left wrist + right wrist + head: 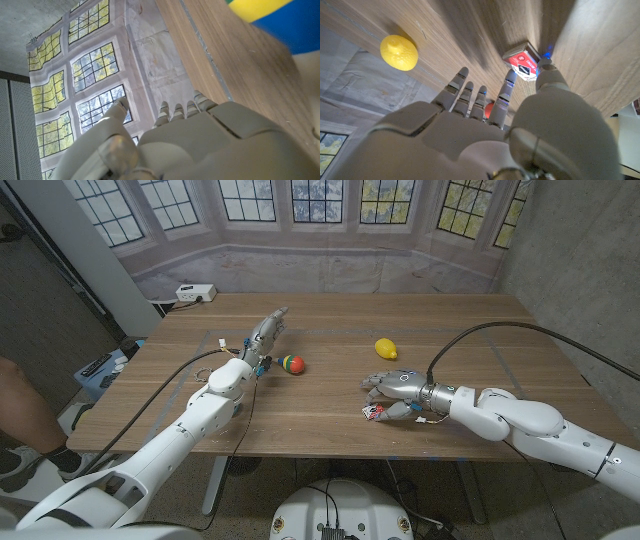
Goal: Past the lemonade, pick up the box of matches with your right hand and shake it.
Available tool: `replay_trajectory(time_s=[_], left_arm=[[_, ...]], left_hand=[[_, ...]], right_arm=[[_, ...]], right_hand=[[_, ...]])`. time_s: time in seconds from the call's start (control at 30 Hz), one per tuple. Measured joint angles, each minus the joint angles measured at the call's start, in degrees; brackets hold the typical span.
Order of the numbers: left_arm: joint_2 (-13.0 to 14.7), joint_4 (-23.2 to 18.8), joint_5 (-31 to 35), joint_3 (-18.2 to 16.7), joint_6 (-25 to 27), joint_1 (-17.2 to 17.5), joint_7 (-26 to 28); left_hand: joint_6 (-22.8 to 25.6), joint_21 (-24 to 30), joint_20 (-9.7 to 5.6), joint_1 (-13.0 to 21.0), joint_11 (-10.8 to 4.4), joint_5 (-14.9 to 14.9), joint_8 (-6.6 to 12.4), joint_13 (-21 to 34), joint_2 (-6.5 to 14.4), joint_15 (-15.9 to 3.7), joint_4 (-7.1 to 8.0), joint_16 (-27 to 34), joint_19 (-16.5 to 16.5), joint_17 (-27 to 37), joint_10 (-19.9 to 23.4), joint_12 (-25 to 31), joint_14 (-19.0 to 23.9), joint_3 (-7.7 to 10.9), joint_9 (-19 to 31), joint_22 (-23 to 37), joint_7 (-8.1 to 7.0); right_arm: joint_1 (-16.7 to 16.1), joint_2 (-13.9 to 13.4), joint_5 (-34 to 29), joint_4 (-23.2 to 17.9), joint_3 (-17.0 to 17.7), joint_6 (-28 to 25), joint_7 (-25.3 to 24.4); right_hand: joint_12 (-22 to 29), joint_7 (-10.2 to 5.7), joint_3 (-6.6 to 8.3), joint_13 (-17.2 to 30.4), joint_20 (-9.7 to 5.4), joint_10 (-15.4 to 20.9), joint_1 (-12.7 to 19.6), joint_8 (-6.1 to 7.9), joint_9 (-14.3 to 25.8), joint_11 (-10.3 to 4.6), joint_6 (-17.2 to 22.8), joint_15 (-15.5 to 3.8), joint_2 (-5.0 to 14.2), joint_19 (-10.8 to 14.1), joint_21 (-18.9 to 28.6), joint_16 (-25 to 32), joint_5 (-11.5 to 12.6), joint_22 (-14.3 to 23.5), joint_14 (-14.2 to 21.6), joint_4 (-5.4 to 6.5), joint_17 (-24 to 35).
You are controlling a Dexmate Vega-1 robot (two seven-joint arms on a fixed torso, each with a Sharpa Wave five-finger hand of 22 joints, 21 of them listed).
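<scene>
A wooden table (340,425) stands before a backdrop of windows (300,200). Two robot arms reach over it from the near side. The left hand (262,337) holds nothing, its fingers stretched out together over the table's left part. The right hand (393,392) hovers low over the near middle, fingers spread apart and gripping nothing. The matchbox (374,413), red and white, lies on the table just beside the right hand's fingertips, at the thumb; whether they touch it is unclear. A yellow lemon (386,348) sits farther back, past the right hand. A small multicoloured ball (292,364) rests near the left hand.
</scene>
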Motion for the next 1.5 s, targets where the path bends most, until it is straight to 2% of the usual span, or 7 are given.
replay_trajectory(time_s=[0.17,0.23,0.47,1.5], left_arm=[[0.02,-0.05,0.02,0.03,0.00,0.03,0.01],[0.02,-0.05,0.03,0.03,0.00,0.03,0.01],[0.04,-0.11,0.07,0.06,0.00,0.09,0.01],[0.45,-2.60,0.70,-0.14,-0.37,1.91,1.53]], left_hand=[[0.00,0.00,0.00,0.00,-0.20,0.00,0.00,0.00,0.00,0.00,0.00,0.00,0.00,0.00,0.20,0.00,0.00,0.00,0.00,0.00,0.00],[0.00,0.00,0.00,0.00,-0.20,0.00,0.00,0.00,-0.01,0.00,0.00,0.00,0.00,0.00,0.20,0.00,0.00,0.00,0.00,0.00,0.00],[0.00,0.00,0.00,-0.01,-0.20,0.00,0.00,0.00,-0.01,0.00,0.00,0.00,0.00,0.00,0.20,0.00,0.00,0.00,0.00,0.00,0.00],[0.31,0.00,0.00,-0.01,0.01,0.22,0.00,0.00,-0.01,0.00,-0.17,0.00,0.00,0.00,0.40,0.00,0.00,-0.17,0.00,0.00,-0.31]], right_arm=[[0.08,0.19,-0.35,0.38,-0.18,0.27,-1.02],[0.12,0.28,-0.46,0.55,-0.28,0.36,-1.38],[0.13,0.34,-0.69,0.65,-0.31,0.53,-2.53],[-0.84,0.41,0.18,-0.52,1.71,-0.39,-6.60]], right_hand=[[0.00,0.09,0.16,0.00,-0.30,0.77,0.24,0.48,-0.01,-0.15,1.33,-0.19,0.24,0.33,0.00,0.00,0.00,0.00,0.59,0.17,0.20],[0.42,0.00,0.16,0.00,0.12,1.07,0.22,0.83,-0.01,-0.20,1.43,-0.03,0.23,0.75,0.00,0.21,0.00,0.00,0.77,0.17,0.30],[0.44,0.12,0.16,-0.01,-0.19,1.45,0.22,1.05,-0.03,-0.22,2.17,-0.17,0.23,1.03,0.00,0.21,-0.01,0.00,1.18,0.17,0.30],[0.44,0.31,0.15,-0.03,0.01,2.20,0.22,0.99,-0.19,-0.15,2.96,0.13,0.22,1.23,0.00,0.40,-0.03,0.00,1.49,0.16,0.29]])
